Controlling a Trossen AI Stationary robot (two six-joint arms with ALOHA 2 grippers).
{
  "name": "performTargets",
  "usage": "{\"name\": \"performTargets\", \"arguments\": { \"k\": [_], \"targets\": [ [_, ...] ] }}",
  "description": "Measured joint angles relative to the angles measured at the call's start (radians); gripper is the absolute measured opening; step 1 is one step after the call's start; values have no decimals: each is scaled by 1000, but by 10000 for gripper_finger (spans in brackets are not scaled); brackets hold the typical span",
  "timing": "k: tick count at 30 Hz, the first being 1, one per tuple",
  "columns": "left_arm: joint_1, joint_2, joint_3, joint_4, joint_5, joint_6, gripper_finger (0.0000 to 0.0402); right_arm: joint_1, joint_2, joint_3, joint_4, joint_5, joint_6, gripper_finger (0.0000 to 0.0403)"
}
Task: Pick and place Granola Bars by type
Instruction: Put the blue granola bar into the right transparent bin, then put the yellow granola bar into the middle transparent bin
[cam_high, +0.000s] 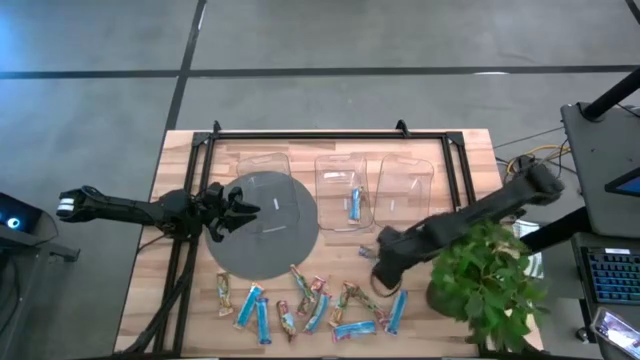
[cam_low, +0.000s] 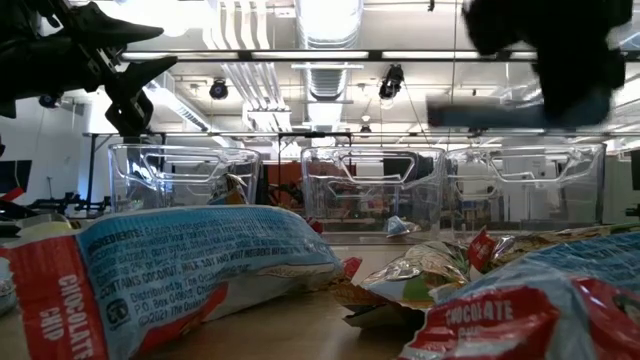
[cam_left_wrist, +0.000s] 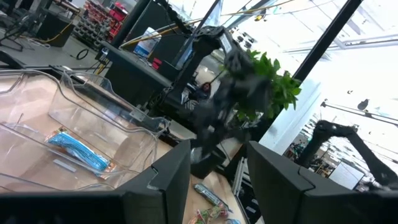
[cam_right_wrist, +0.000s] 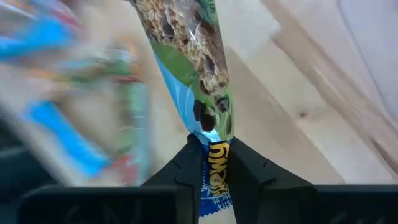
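One granola bar is clamped by its end in the right end effector, so carry it level and release low inside the matching bin; left end effector waits apart.

Your counter is pale, matt wood with visible grain. At upper centre, the bins are clear, glossy plastic. The Granola Bars along the bottom wear shiny, crinkled film wrappers. The round mat looks dull grey and smooth.
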Motion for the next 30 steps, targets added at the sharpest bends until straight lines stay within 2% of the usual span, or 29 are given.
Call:
{"name": "performTargets", "arguments": {
  "k": [3,7,9,14,19,21,23,27,30],
  "targets": [
    [0,0,0,0,0,0,142,-14,-125,-4,-23,136,167,48],
    [0,0,0,0,0,0,142,-40,-266,-17,-150,449,539,56],
    [0,0,0,0,0,0,142,-66,-315,-35,-191,517,589,65],
    [0,0,0,0,0,0,142,-153,-360,-108,-196,472,514,110],
    [0,0,0,0,0,0,142,-187,-353,-155,-195,417,500,167],
    [-1,0,0,0,0,0,142,-181,-347,-155,-168,425,412,184],
    [-1,0,0,0,0,0,142,-158,-340,-147,-104,398,229,197],
    [-1,0,0,0,0,0,142,-88,-320,-137,71,252,-184,207],
    [-1,0,0,0,0,0,142,-38,-287,-137,142,121,-412,207]
  ]
}}
